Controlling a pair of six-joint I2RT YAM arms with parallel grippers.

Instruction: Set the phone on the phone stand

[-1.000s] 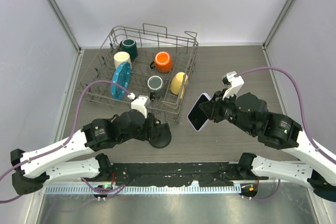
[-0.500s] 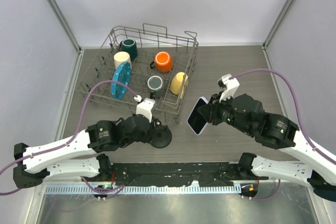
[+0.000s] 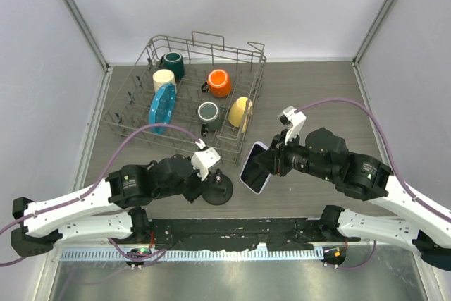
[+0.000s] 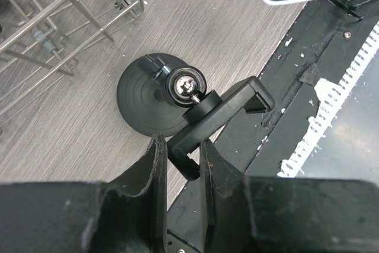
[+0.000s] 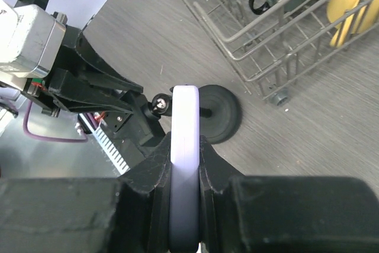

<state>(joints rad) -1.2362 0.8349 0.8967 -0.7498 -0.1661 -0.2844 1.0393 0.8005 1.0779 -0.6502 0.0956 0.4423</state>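
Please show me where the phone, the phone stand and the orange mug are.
phone [image 3: 252,172]: top view, middle of the screen.
phone stand [image 4: 137,96]: left wrist view, round base.
orange mug [image 3: 219,83]: top view, its side.

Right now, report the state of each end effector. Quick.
Left end effector: closed on the phone stand, gripping its upright arm.
Right end effector: closed on the phone, held edge-on.

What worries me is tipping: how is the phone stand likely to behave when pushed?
Probably stiff: the phone stand looks like hard black plastic, but its ball joint may let the cradle swivel. The wide disc base likely resists tipping, though it could slide on the table; the left tool gripping the cradle should steady it.
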